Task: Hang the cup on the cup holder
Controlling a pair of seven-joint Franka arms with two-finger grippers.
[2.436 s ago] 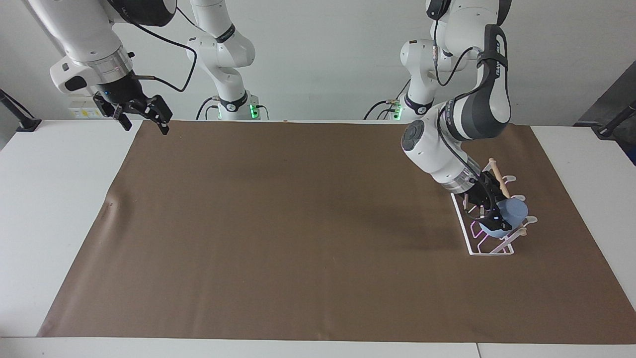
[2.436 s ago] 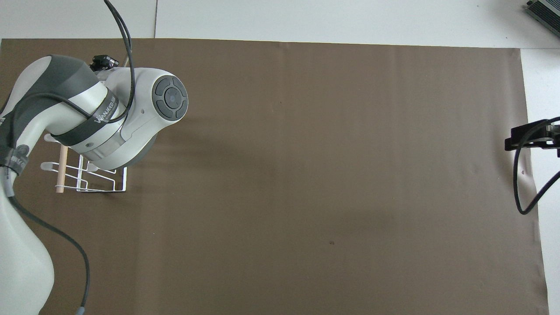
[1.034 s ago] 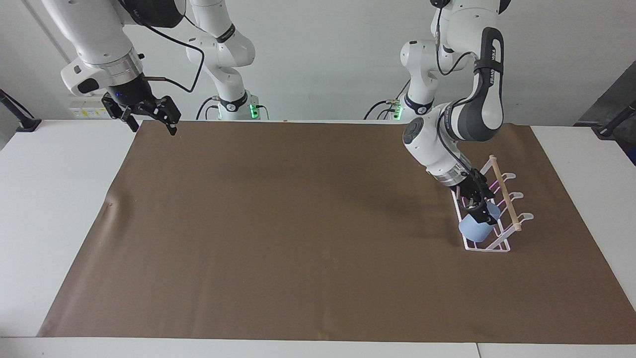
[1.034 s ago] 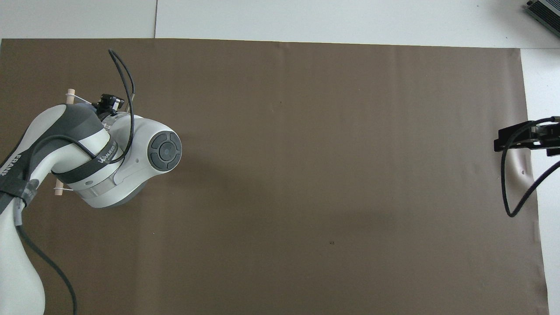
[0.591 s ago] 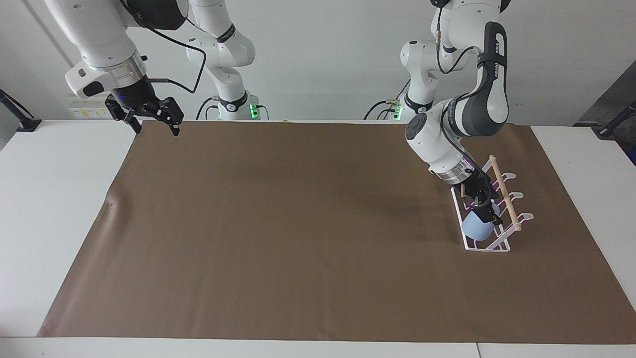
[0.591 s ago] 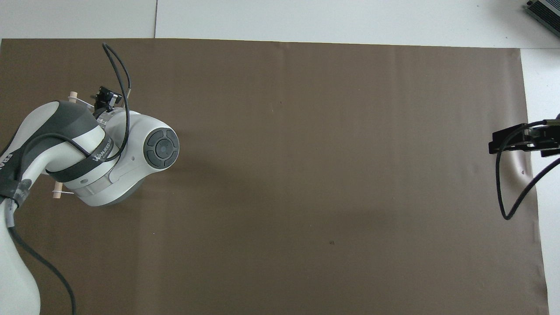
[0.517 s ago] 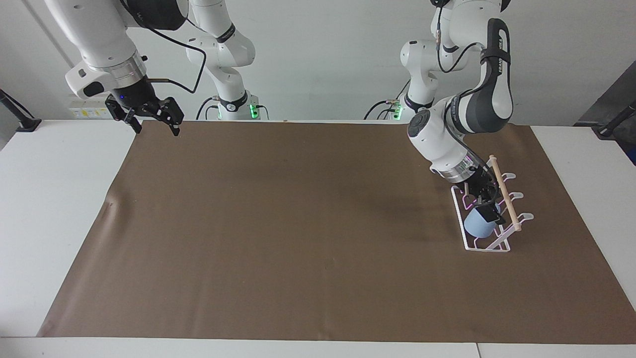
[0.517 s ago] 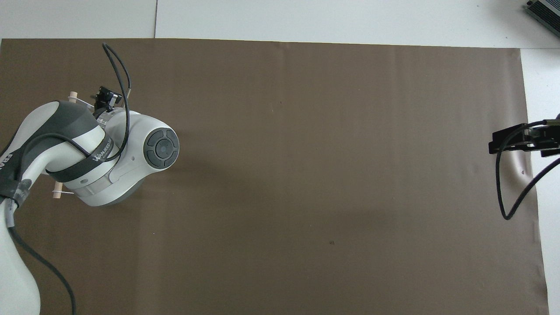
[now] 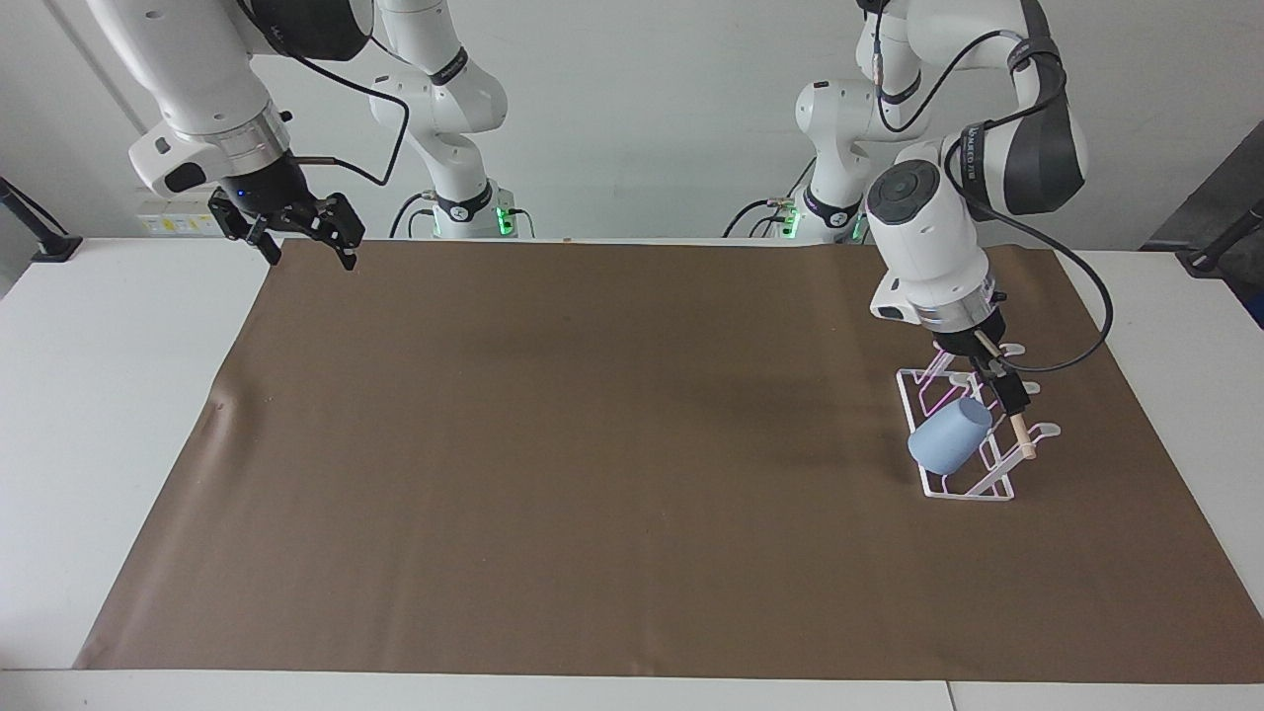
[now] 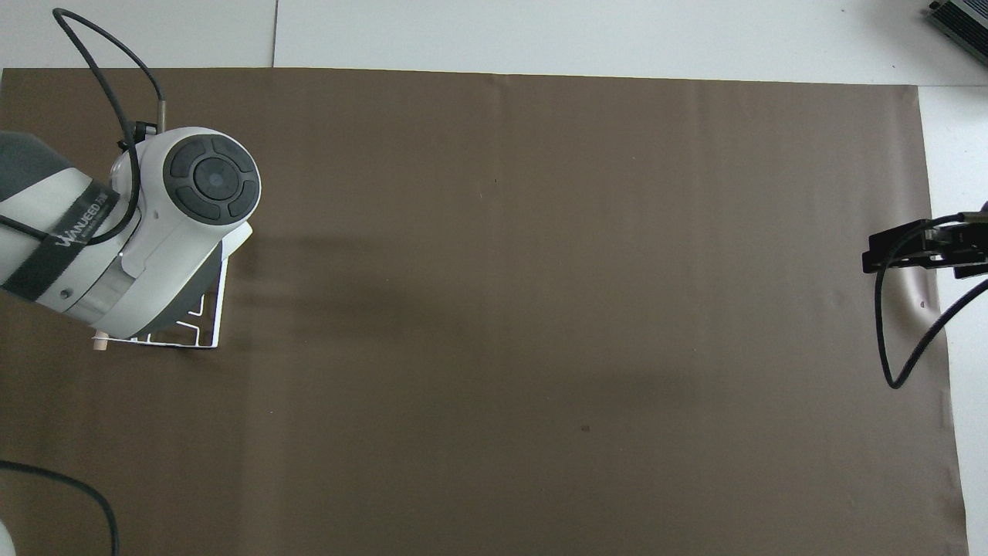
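The light-blue cup [image 9: 949,437] rests tilted on a prong of the white wire cup holder [image 9: 971,488], at the holder's end farthest from the robots and toward the middle of the table. My left gripper [image 9: 998,385] is just above the holder's wooden dowel [image 9: 1020,435], beside the cup and clear of it, open and empty. In the overhead view the left arm covers the cup, and only a corner of the holder [image 10: 209,327] shows. My right gripper [image 9: 299,233] waits open in the air over the brown mat's edge at the right arm's end; it also shows in the overhead view [image 10: 918,252].
A brown mat [image 9: 592,444] covers most of the white table [image 9: 109,395]. A cable [image 10: 899,340] hangs from the right arm.
My left gripper has let go of the cup and risen from it, the wrist swinging upright. The cup stays on the holder. The right arm has barely moved.
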